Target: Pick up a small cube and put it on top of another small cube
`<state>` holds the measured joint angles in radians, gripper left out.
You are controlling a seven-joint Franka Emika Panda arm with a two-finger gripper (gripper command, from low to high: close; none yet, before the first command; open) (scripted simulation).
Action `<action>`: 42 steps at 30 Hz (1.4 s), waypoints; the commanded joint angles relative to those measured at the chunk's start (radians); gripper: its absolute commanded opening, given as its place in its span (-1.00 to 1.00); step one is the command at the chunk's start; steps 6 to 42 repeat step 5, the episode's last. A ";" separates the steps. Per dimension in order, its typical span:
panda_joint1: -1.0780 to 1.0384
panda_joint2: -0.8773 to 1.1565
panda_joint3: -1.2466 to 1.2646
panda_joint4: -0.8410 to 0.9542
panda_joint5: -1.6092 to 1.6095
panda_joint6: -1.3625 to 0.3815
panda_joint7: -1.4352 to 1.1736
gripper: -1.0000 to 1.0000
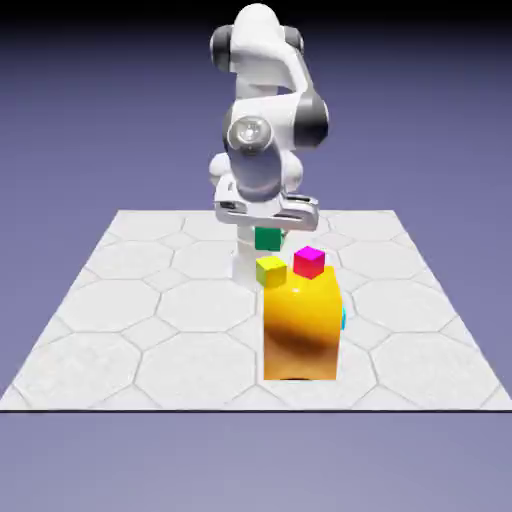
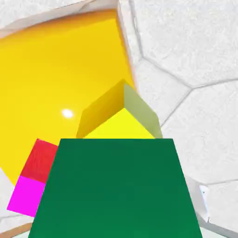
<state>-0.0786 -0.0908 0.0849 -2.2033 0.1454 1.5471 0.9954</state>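
A white Franka Panda arm holds one small teal-green cube [image 1: 267,238] aloft in its gripper [image 1: 267,232], the two fingers closed against the cube's sides, clear of the hexagon-tiled table [image 1: 120,320]. In the exterior view the cube hangs just under the hand, above and slightly behind the other blocks, touching none of them.

Four blocks are in sight in all: three small cubes and one large one. The big orange-yellow block [image 1: 300,335] stands on the table near its front edge. One small yellow cube [image 1: 270,271] and one small magenta cube [image 1: 309,262] sit side by side at the big block's top, the yellow at the exterior view's left, the magenta at its right; whether they rest on its top face or just behind it cannot be told from this angle. A thin sliver of cyan [image 1: 344,318] shows at the big block's right edge, too small to identify.

From the hand view, the held teal-green cube [image 2: 116,190] fills the lower half of the picture and hides most of the fingers; one pale finger tip [image 2: 202,196] peeks out at its right. Beyond it lie the yellow cube [image 2: 122,118], the magenta cube [image 2: 32,186] and the big block's glossy top [image 2: 51,79], with white table tiles [image 2: 195,51] to the right.
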 commanded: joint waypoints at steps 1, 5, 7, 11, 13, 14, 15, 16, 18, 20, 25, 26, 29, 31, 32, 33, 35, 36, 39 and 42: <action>0.001 -0.005 0.002 -0.036 0.000 0.031 -0.002 -1.00; 0.000 -0.001 0.000 -0.011 -0.001 0.009 -0.001 1.00; 0.000 -0.001 0.000 -0.011 -0.001 0.009 -0.001 1.00; 0.000 -0.001 0.000 -0.011 -0.001 0.009 -0.001 1.00; 0.000 -0.001 0.000 -0.011 -0.001 0.009 -0.001 1.00; 0.000 -0.001 0.000 -0.011 -0.001 0.009 -0.001 1.00; 0.000 -0.001 0.000 -0.011 -0.001 0.009 -0.001 1.00; 0.000 -0.001 0.000 -0.011 -0.001 0.009 -0.001 1.00; 0.000 -0.001 0.000 -0.011 -0.001 0.009 -0.001 1.00; 0.000 -0.001 0.000 -0.011 -0.001 0.009 -0.001 1.00; 0.000 -0.001 0.000 -0.011 -0.001 0.009 -0.001 1.00; 0.000 -0.001 0.000 -0.011 -0.001 0.009 -0.001 1.00; 0.000 -0.001 0.000 -0.011 -0.001 0.009 -0.001 1.00; 0.000 -0.001 0.000 -0.011 -0.001 0.009 -0.001 1.00; 0.000 -0.001 0.000 -0.011 -0.001 0.009 -0.001 1.00; 0.000 -0.001 0.000 -0.011 -0.001 0.009 -0.001 1.00; 0.000 -0.001 0.000 -0.011 -0.001 0.009 -0.001 1.00; 0.000 -0.001 0.000 -0.011 -0.001 0.009 -0.001 1.00; 0.000 -0.001 0.000 -0.011 -0.001 0.009 -0.001 1.00; 0.000 -0.001 0.000 -0.011 -0.001 0.009 -0.001 1.00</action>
